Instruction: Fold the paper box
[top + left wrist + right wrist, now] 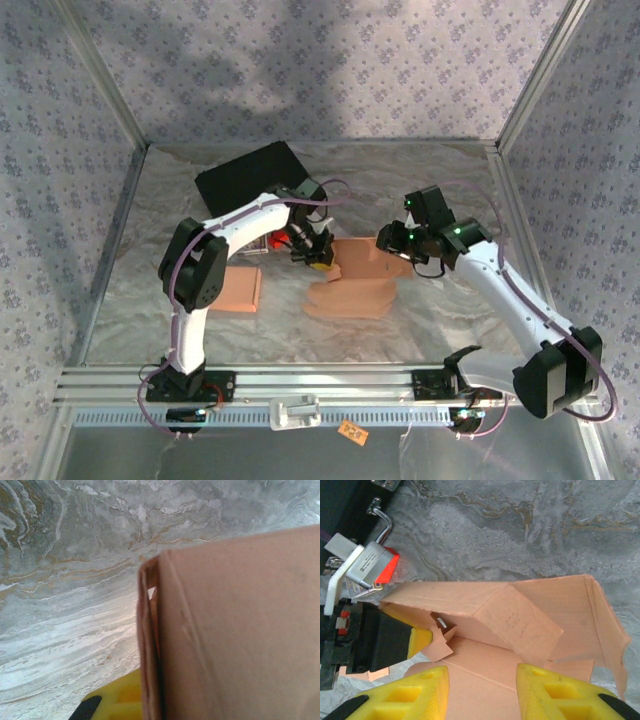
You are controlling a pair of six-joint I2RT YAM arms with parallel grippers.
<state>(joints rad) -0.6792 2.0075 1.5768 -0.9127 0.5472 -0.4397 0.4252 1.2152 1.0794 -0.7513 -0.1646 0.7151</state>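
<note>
- The left gripper [318,258] is clamped tight on a raised wall at the 9 o'clock edge of the paper box [352,280].
- The box sits half-formed near the middle of the counter [430,190], with one wall up and leaning inward and the other flaps lying slack. A closed, folded box [236,290] lies well apart at its 9 o'clock.
- The right gripper [392,240], at the box's 2 o'clock, hangs with jaws partly apart over the floor panel, gripping nothing.
- The walls appear to be going up. Next, the right gripper probably has to catch the loose 3 o'clock flap and fold it inward while the left one anchors.
</note>
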